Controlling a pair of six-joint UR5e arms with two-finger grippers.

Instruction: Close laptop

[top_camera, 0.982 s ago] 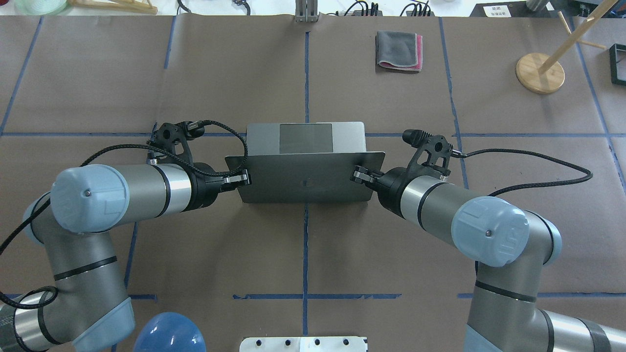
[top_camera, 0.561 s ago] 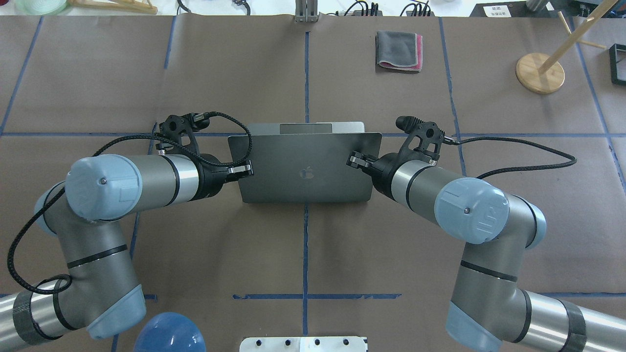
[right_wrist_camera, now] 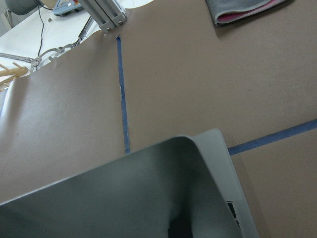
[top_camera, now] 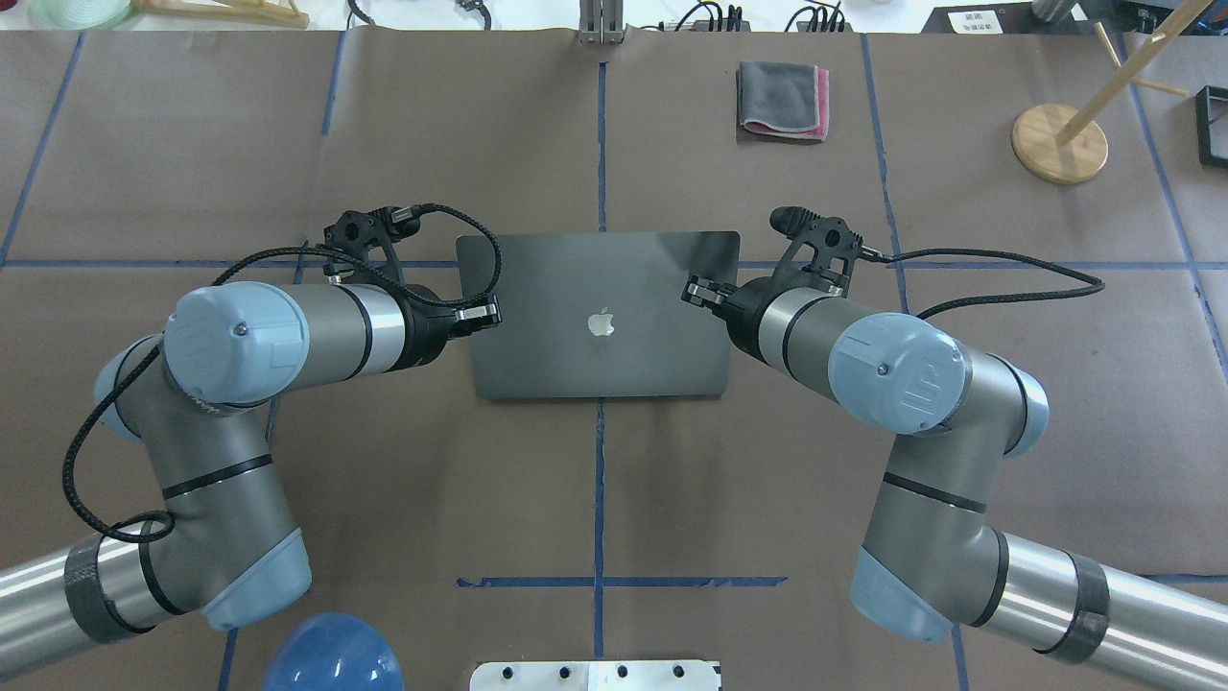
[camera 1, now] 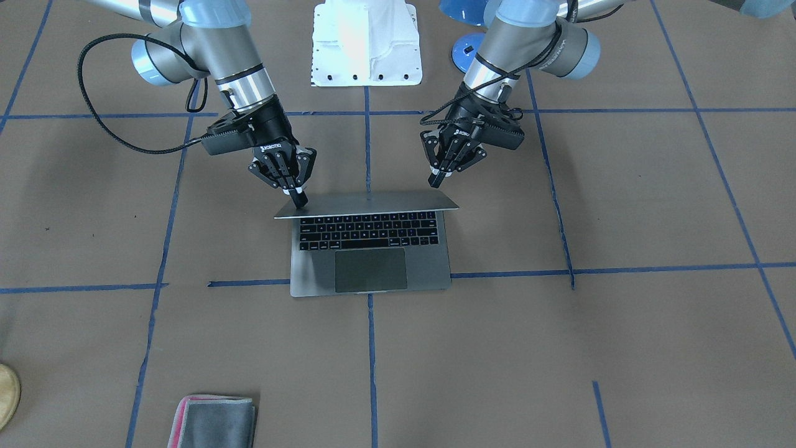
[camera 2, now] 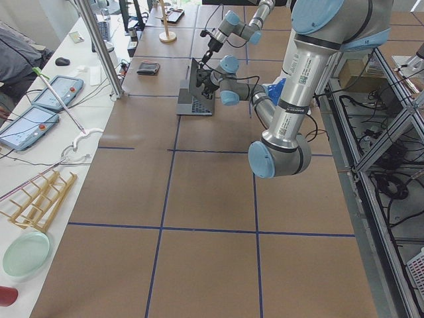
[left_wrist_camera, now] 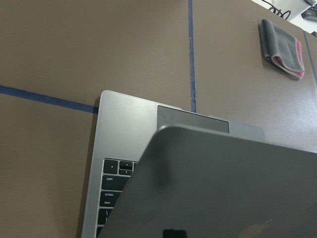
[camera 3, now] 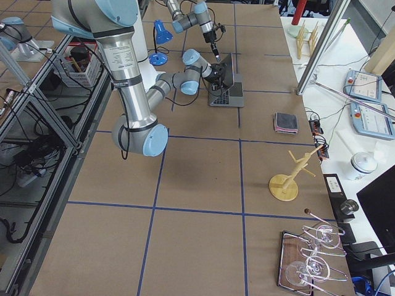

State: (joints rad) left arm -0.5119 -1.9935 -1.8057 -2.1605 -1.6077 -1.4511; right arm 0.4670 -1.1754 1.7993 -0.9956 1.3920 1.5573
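Mid-frame on the counter [camera 1: 622, 342], the laptop [camera 1: 371, 269] sits half open, lid tilted over its keys; left claw [camera 1: 435, 181] and right claw [camera 1: 300, 200], each pinched together gripping nothing, are at the lid's back

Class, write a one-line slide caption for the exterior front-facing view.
Both shut, the left gripper and right gripper sit behind the partly closed lid of the laptop.

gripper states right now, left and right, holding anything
Left gripper: closed, holding nothing, tip at the back of the laptop lid.
Right gripper: closed, holding nothing, tip on the lid's back near its corner.
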